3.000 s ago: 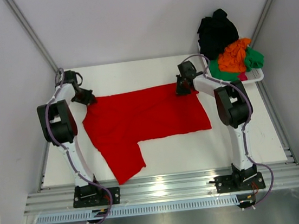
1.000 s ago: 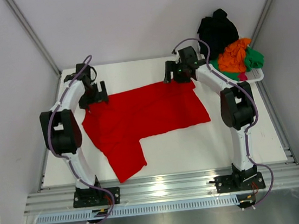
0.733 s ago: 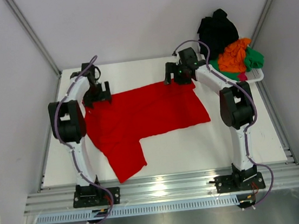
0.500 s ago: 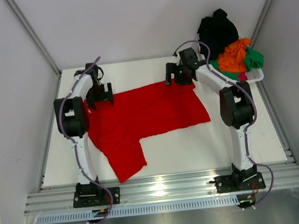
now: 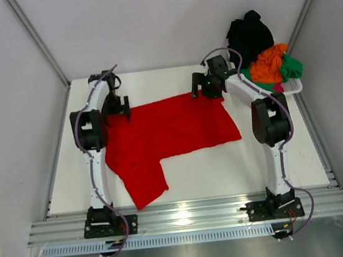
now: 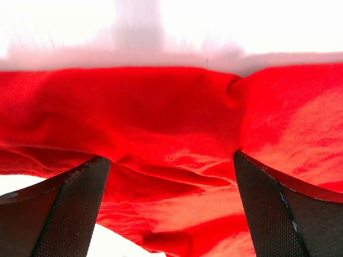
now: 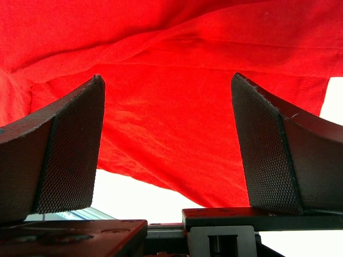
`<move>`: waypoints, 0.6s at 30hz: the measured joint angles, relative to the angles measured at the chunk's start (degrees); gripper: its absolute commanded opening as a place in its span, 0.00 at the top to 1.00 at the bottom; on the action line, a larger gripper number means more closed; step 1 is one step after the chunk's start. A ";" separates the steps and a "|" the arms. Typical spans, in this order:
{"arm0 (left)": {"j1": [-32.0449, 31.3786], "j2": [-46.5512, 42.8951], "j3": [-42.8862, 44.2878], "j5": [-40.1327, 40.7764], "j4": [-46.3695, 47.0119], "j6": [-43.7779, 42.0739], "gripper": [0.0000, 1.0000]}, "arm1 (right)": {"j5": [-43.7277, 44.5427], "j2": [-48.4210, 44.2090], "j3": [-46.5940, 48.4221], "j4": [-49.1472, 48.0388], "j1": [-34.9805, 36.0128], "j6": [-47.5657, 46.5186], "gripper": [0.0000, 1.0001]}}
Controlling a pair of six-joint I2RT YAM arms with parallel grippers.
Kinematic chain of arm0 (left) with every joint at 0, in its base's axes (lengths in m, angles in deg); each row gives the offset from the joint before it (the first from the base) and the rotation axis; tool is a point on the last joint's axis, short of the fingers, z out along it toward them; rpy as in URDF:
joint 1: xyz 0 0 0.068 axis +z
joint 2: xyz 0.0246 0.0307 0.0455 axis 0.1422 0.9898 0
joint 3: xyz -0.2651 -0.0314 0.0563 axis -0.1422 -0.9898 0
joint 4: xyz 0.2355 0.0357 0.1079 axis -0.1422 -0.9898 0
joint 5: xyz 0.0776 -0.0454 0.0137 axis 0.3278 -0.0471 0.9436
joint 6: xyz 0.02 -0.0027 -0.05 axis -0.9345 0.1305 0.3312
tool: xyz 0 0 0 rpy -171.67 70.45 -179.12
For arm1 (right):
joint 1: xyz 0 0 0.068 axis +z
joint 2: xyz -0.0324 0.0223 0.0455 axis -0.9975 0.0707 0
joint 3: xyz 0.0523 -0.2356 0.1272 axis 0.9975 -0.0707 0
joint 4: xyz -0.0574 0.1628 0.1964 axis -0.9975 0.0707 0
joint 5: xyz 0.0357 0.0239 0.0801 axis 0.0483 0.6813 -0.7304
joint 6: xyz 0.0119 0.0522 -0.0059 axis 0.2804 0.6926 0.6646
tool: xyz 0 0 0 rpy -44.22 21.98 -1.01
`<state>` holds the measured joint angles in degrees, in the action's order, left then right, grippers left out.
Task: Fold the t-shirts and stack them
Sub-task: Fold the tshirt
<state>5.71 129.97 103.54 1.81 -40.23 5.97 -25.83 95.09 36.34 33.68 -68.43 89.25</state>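
Remotely, I see the red t-shirt [image 5: 165, 129] spread on the white table [image 5: 227, 172], one flap reaching toward the near edge on the left. My left gripper [image 5: 116, 107] hangs over its far left corner, jaws wide apart and holding nothing, rumpled red cloth filling the gap in the wrist view. My right gripper [image 5: 207, 86] sits at the far right corner, jaws likewise spread with nothing between the pads; I cannot tell whether either touches the cloth. At the table's far right corner, the white basket [image 5: 292, 88] holds a heap: one black shirt [image 5: 247, 34] at the back, one orange [image 5: 270, 63], one green [image 5: 291, 67], and a sliver of pink [image 5: 278, 88] at the near rim.
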 measured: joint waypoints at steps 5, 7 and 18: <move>0.35 4.50 8.39 -0.31 -4.42 -0.57 0.01 | -0.04 1.01 1.18 0.57 -0.66 0.85 0.09; 0.68 4.74 8.85 -0.90 -4.87 -0.72 0.00 | -0.09 1.68 2.03 0.59 -0.76 1.05 0.09; 2.01 4.76 12.98 -2.67 -4.98 -1.53 0.00 | -0.50 4.15 4.90 1.38 -0.96 1.79 0.09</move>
<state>7.73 134.73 116.52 -0.85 -45.21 4.44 -26.34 99.24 41.24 35.06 -69.39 91.04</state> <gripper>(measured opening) 0.994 0.908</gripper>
